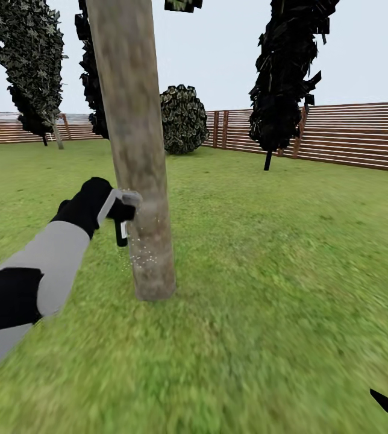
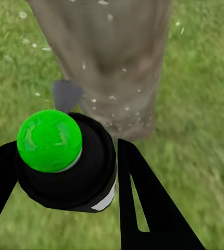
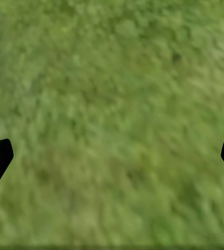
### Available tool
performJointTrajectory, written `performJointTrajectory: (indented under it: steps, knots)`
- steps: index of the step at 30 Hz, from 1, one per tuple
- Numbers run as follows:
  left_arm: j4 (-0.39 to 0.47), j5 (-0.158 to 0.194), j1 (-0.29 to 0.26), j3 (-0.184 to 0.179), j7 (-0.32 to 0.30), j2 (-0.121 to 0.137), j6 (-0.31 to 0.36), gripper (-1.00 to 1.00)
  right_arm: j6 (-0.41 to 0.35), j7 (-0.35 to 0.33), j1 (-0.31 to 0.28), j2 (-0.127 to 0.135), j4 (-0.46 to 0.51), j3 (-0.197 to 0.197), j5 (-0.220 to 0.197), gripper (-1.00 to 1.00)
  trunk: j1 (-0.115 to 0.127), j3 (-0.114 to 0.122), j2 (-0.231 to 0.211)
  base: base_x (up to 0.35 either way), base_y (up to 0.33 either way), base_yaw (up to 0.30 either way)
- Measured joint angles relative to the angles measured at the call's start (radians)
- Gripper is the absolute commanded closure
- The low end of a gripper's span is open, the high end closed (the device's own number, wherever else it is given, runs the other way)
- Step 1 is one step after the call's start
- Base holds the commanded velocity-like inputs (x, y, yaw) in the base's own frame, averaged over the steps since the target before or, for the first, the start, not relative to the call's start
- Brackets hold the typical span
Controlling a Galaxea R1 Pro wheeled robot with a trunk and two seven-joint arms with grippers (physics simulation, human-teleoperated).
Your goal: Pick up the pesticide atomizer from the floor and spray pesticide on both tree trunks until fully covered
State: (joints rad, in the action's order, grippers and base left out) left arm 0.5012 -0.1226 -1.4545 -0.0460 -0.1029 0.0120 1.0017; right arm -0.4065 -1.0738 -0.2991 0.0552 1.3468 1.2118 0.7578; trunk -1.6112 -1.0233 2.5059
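While pressed close against the tree trunk [image 1: 138, 157], holds the pesticide atomizer [image 2: 65, 161] in the left gripper [image 2: 65, 177], fingers [image 2: 143, 203] clamped on either side of its black body; green cap [image 2: 49, 139] faces the wrist camera, grey nozzle [image 2: 66, 95] aimed at the bark, presumably kept this near so the mist lands on the trunk rather than the lawn [image 1: 290, 253]; pale droplets [image 1: 143, 250] fleck the lower trunk just beside the bottle, so spraying appears underway, coverage higher up not discernible; hangs idle over bare grass, right gripper [image 3: 112, 161] spread wide and empty, likely kept clear of the spray; wooden fence [image 1: 350, 135] and dark cypress-like trees [image 1: 284, 72] well behind.
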Motion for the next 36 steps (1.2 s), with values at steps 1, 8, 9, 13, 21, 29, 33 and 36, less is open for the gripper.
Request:
performJointTrajectory:
  steps: [1, 8, 9, 13, 21, 29, 33, 36]
  knots:
    - [-0.015, 0.0, -0.014, 0.0, 0.0, 0.0, 0.0, 1.0, 0.0, 0.0, 0.0, 0.0, 0.0, 0.0, 0.0, -1.0, 0.0, 0.0, 0.0, 0.0, 0.0, 0.0]
    - [-0.104, 0.002, -0.136, 0.0, 0.0, -0.005, 0.0, 1.0, 0.0, 0.0, 0.0, 0.0, 0.0, 0.0, 0.0, -1.0, 0.0, 0.0, 0.0, 0.0, 0.0, 0.0]
    - [-0.11, 0.001, -0.141, 0.0, 0.0, -0.006, 0.0, 1.0, 0.0, 0.0, 0.0, 0.0, 0.0, 0.0, 0.0, -1.0, 0.0, 0.0, 0.0, 0.0, 0.0, 0.0]
    - [-0.138, 0.001, -0.145, -0.001, 0.0, -0.008, 0.0, 1.0, 0.0, 0.0, 0.0, 0.0, 0.0, 0.0, 0.0, -1.0, 0.0, 0.0, 0.0, 0.0, 0.0, 0.0]
    - [-0.228, 0.0, -0.144, -0.006, 0.0, -0.007, -0.005, 1.0, 0.0, 0.0, 0.0, 0.0, 0.0, 0.0, 0.0, -1.0, 0.0, 0.0, 0.0, 0.0, 0.0, 0.0]
    - [-0.298, -0.002, -0.106, -0.006, -0.001, -0.009, -0.018, 1.0, 0.0, 0.0, 0.0, 0.0, 0.0, -0.001, 0.0, -1.0, 0.0, 0.0, 0.0, 0.0, 0.0, 0.0]
    - [-0.299, -0.004, -0.025, -0.006, -0.003, -0.009, -0.049, 1.0, 0.0, 0.0, 0.0, 0.0, 0.0, -0.001, 0.0, -1.0, 0.0, 0.0, 0.0, 0.0, 0.0, 0.0]
    - [-0.299, -0.003, 0.023, -0.006, -0.003, -0.009, -0.085, 1.0, 0.0, 0.0, 0.0, 0.0, 0.0, -0.002, 0.0, -1.0, 0.0, 0.0, 0.0, 0.0, 0.0, 0.0]
